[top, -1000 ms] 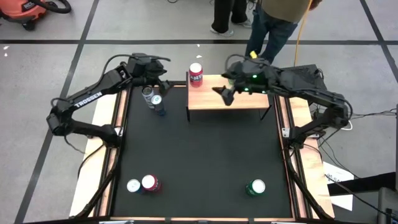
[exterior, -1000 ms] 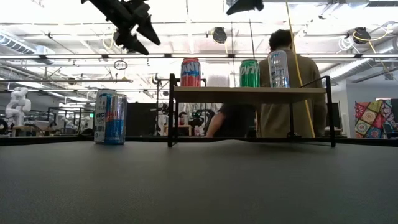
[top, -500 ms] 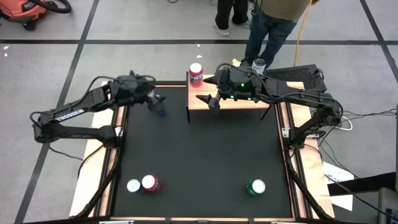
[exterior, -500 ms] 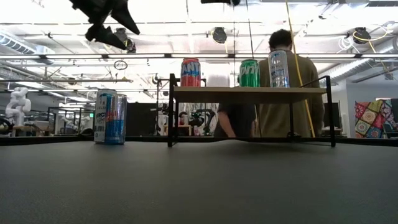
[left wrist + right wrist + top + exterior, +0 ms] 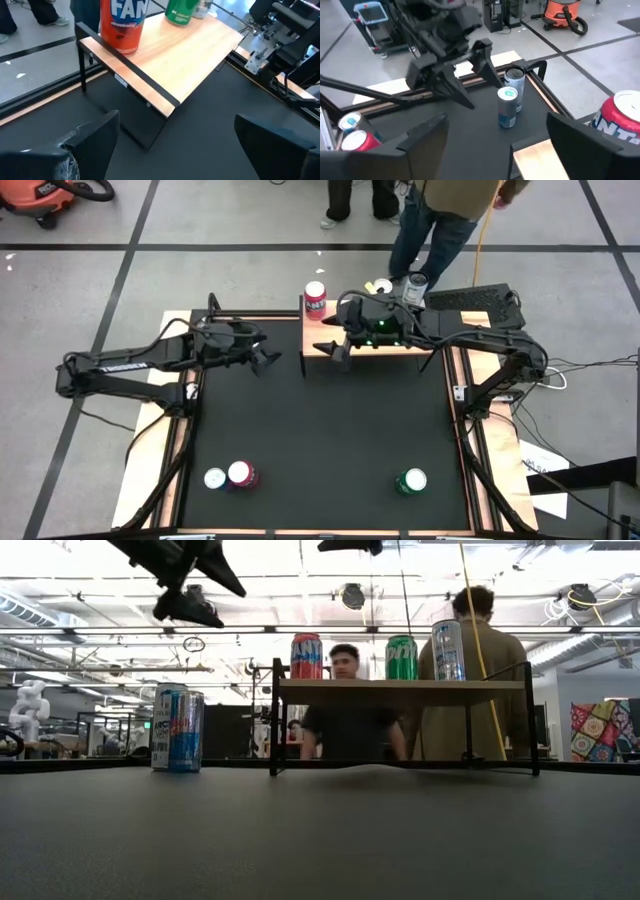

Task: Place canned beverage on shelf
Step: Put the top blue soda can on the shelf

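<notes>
left gripper: the left gripper [image 5: 268, 361] hangs above the black mat near the shelf's left end, fingers spread wide apart with nothing between them; in its own wrist view the two dark fingers [image 5: 90, 137] frame bare mat and the shelf's corner.
right gripper: the right gripper [image 5: 330, 350] is raised over the shelf's front-left corner, fingers parted and empty; its wrist view looks past them toward the left arm and two cans.
shelf: the shelf [image 5: 385, 352] stands at the far edge of the mat, a light wood top on thin black legs [image 5: 275, 720], largely covered from above by the right arm.
cans on shelf: a red can [image 5: 306, 656] stands upright at the shelf's left end, a green can [image 5: 401, 657] near the middle, and a clear-silver can [image 5: 447, 650] just beside the green one, all upright on the plank.
cans beside shelf: a silver can [image 5: 514, 89] and a blue can [image 5: 507, 107] stand upright, close together on the mat to the left of the shelf, below the left arm.
near cans: at the near edge a white-topped can [image 5: 214, 478] touches or nearly touches a white-topped red can [image 5: 240, 474] on the left; a second green can [image 5: 411, 481] stands alone on the right, well apart from them.
mat: the black mat [image 5: 330, 440] is bare across its middle.
surroundings: two people [image 5: 345, 710] stand behind the table; an orange vacuum [image 5: 562, 15] sits on the floor beyond.
</notes>
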